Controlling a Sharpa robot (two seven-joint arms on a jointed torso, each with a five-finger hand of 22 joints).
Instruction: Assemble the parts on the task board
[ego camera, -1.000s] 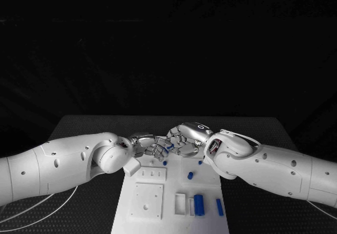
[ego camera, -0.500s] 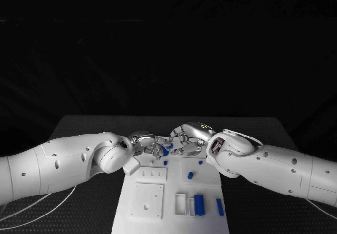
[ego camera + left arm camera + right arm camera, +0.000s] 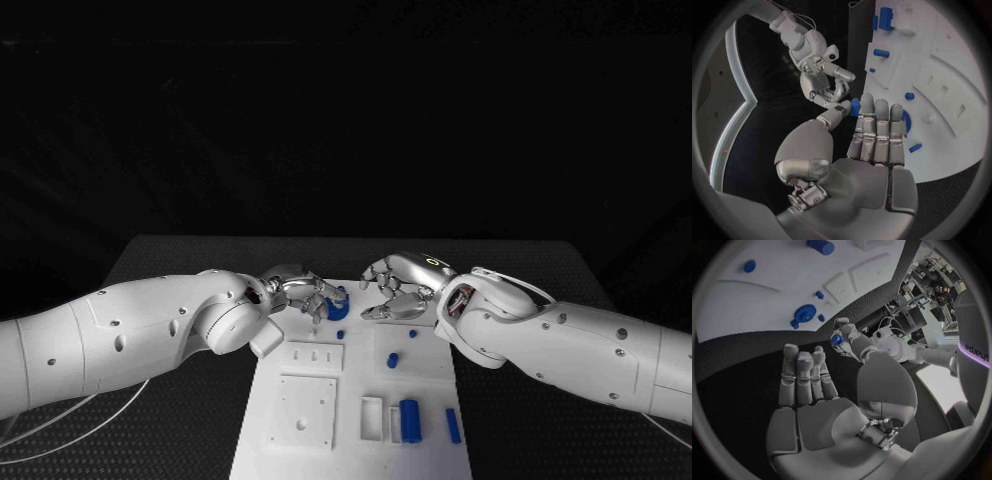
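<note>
Setting: black table (image 3: 173,265) under a dark backdrop, with the white task board (image 3: 361,400) running from the near edge toward the middle.
Left hand: left hand (image 3: 300,290) sits over the board's far left corner. In the left wrist view its fingers (image 3: 877,132) lie straight and pressed side by side, and the thumb pinches a small blue part (image 3: 855,106) against them.
Right hand: right hand (image 3: 400,285) hovers just right of the left one, apart from it, above the far end of the board. The right wrist view shows the fingers (image 3: 804,380) straight and together with nothing in the palm; the left wrist view shows them curled loosely and parted.
Round blue part: a disc-like piece (image 3: 338,308) seated on the board's far end, just below the left hand.
Other parts: a short blue peg (image 3: 391,359) stands mid-board; a thick blue cylinder (image 3: 408,420) and a thin blue rod (image 3: 451,425) lie near the board's near right end.
Board features: a raised white square plate (image 3: 303,408) on the near left, a smaller slotted block (image 3: 312,356) beyond it.
Writing: none readable on the board or parts.
</note>
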